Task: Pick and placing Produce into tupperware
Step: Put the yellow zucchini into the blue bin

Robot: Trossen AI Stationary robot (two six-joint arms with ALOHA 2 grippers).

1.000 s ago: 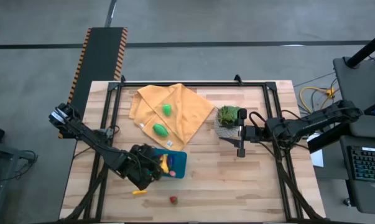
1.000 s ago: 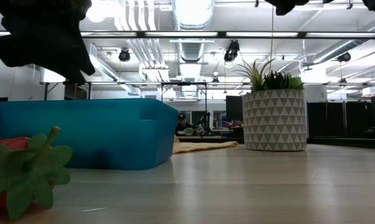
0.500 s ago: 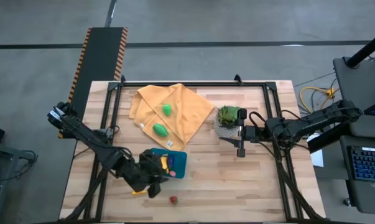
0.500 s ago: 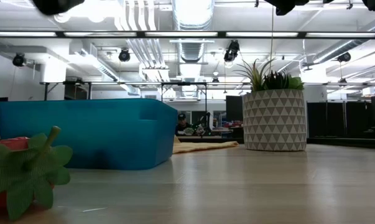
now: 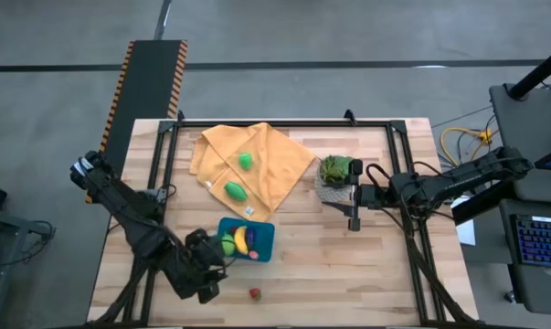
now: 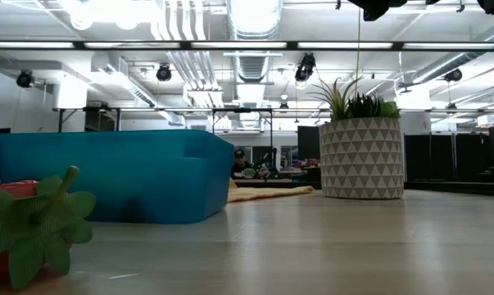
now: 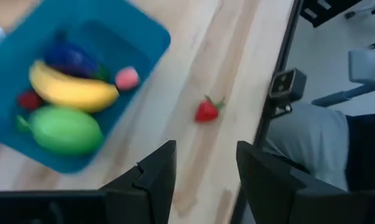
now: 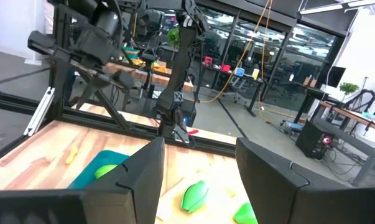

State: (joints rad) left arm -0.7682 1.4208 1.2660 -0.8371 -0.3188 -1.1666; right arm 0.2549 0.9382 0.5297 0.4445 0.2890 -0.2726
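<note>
Wooden table (image 5: pixel 366 265): teal tupperware (image 5: pixel 259 245) part-filled, strawberry (image 5: pixel 254 293) loose nearby; left gripper (image 7: pixel 201 167) open, empty above it; right gripper (image 8: pixel 199 163) open, empty, idle by plant pot (image 5: pixel 333 173)

It was a robotics lab: exposed ceiling ducts (image 6: pixel 251 49), rows of workbenches (image 8: pixel 237 78) with cabling, a keyboard (image 5: pixel 540 242) at three o'clock.

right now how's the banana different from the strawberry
The banana is yellow, long and curved; the strawberry is red, small and rounded with a green leafy top. The banana lies inside the teal tupperware among other pieces; the strawberry sits alone on the bare wooden table, outside the tupperware near the front edge. Both are toy produce, and neither is held.
</note>
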